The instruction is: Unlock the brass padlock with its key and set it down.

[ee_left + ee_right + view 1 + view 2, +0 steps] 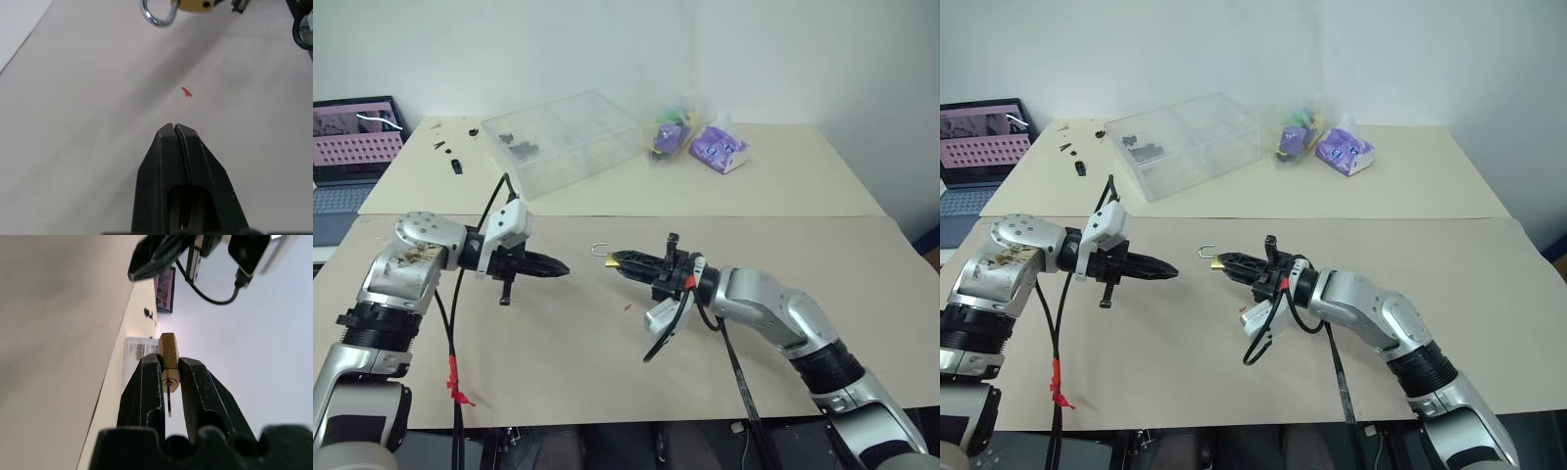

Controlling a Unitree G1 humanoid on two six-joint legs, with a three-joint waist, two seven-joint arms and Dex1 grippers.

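Right gripper [619,259] clamps the one brass padlock [609,259] by its body above the table [783,235], silvery shackle sticking out from the fingertips toward the left gripper [558,266], which is pressed shut and empty, near the padlock but apart. One padlock, two grippers; a key I cannot make out.

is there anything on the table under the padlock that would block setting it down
Nothing visible does. The right gripper holds the brass padlock above bare table. The closest thing on that surface is a small red speck, flat and slightly nearer the robot. The shut left gripper sits off to the side, apart from it.
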